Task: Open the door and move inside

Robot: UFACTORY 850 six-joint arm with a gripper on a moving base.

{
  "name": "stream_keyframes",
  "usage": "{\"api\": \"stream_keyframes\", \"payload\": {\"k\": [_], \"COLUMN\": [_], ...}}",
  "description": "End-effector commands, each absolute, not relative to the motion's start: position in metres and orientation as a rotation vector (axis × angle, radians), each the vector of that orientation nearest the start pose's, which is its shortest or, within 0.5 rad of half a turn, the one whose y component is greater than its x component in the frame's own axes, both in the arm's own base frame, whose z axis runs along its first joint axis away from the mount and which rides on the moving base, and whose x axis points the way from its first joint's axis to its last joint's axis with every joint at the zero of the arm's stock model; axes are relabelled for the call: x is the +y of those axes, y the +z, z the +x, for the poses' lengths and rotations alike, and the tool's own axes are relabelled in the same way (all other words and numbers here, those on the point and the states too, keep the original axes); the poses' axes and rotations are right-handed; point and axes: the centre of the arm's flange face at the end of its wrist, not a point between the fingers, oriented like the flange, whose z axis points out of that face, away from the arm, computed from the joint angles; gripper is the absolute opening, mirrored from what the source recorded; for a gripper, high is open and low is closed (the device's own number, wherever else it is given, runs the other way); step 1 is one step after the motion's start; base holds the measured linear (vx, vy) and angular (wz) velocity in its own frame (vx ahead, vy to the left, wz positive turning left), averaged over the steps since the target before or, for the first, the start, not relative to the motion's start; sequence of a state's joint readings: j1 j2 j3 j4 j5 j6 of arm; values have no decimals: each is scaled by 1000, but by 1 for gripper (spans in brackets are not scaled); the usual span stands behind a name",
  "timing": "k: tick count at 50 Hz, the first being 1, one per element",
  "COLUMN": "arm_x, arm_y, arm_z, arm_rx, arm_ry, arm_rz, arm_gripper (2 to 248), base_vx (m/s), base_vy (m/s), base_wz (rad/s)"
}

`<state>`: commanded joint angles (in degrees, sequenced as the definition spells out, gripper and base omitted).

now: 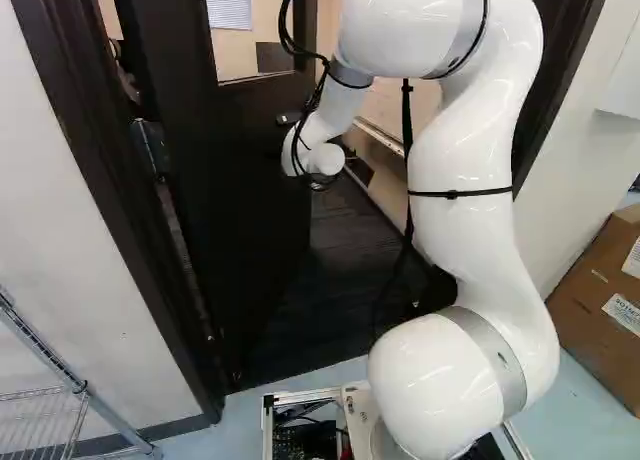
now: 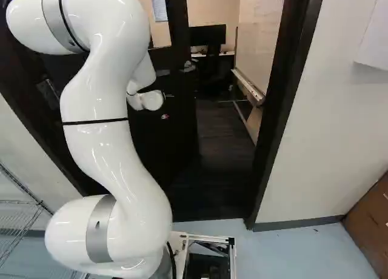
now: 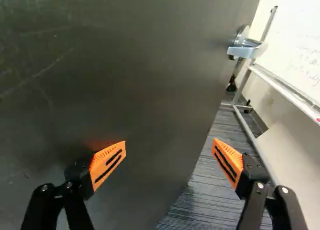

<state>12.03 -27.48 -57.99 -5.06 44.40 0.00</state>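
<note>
My hand [image 3: 169, 145] is open and empty by the ajar door [image 3: 125, 80], near its free edge, where the lever [image 3: 245, 49] sits; I'd push gently inboard of that edge so neither finger slips past. Only the wrist view shows me both fingers; the right base view best shows the doorway floor [image 2: 221, 133].

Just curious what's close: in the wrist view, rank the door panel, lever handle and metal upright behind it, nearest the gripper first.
1. Door panel, ahead of the gripper.
2. Lever handle, by the door's far edge.
3. Metal upright, beyond the handle.
</note>
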Motion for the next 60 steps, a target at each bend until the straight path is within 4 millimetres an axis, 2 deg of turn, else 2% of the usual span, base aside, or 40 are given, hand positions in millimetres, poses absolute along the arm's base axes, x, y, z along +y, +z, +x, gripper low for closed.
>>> {"api": "stream_keyframes", "payload": {"k": [45, 60], "arm_x": [203, 228], "arm_y": [384, 380], "arm_z": [657, 665], "arm_rx": [-444, -503], "arm_ry": [-1846, -1845], "arm_rz": [-2259, -2219], "arm_gripper": [247, 247], "base_vx": [0, 0], "base_vy": [0, 0], "base_wz": [0, 0]}}
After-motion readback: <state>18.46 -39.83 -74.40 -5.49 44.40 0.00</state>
